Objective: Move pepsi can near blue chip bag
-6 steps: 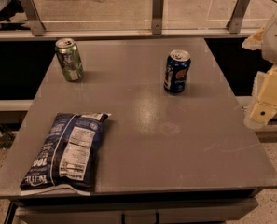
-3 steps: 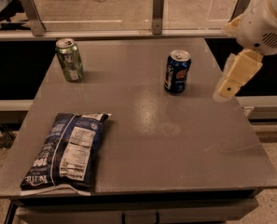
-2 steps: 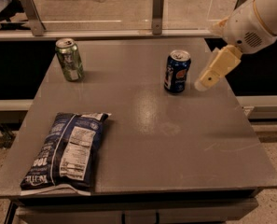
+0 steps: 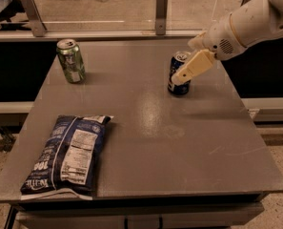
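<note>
Grey desk [image 4: 155, 142] carried a green can [image 4: 70, 61] far left, nothing between the task's things. The pepsi can [image 4: 180, 88] stood upright far right, the pincer [image 4: 181, 75] partly before it, mostly apart; whether closing, I cannot tell. The blue chip bag [image 4: 67, 154] lay flat near left, lengthwise front-to-back.

table [image 4: 146, 128]: pepsi can [image 4: 180, 88], green can [image 4: 70, 61], blue chip bag [image 4: 67, 154]; hand [image 4: 188, 66] at pepsi can

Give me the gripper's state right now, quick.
Gripper: at the small dark blue soda can with silver top; mostly open; whether closing cannot be told.
</note>
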Controlling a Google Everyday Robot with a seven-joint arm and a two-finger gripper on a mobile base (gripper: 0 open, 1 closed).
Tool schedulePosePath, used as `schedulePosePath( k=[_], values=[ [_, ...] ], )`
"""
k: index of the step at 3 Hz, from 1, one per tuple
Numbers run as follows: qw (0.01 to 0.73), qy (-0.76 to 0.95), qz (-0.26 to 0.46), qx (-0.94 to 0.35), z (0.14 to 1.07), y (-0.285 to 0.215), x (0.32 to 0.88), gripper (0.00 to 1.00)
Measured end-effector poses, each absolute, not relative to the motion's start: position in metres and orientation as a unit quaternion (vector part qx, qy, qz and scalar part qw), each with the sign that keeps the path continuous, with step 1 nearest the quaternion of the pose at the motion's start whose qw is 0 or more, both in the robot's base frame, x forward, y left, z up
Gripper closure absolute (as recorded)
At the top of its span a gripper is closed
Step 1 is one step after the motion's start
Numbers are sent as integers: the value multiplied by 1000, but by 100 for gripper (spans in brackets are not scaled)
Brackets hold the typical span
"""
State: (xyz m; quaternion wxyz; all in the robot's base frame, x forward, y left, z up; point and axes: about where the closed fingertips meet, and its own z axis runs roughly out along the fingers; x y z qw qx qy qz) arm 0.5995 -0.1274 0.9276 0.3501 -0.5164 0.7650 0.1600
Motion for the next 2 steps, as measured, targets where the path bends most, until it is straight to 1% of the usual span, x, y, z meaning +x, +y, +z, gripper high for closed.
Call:
schedulePosePath(
  k=[2],
  values=[
    [339, 774, 169, -506, 910, -112, 616, 64]
  ],
)
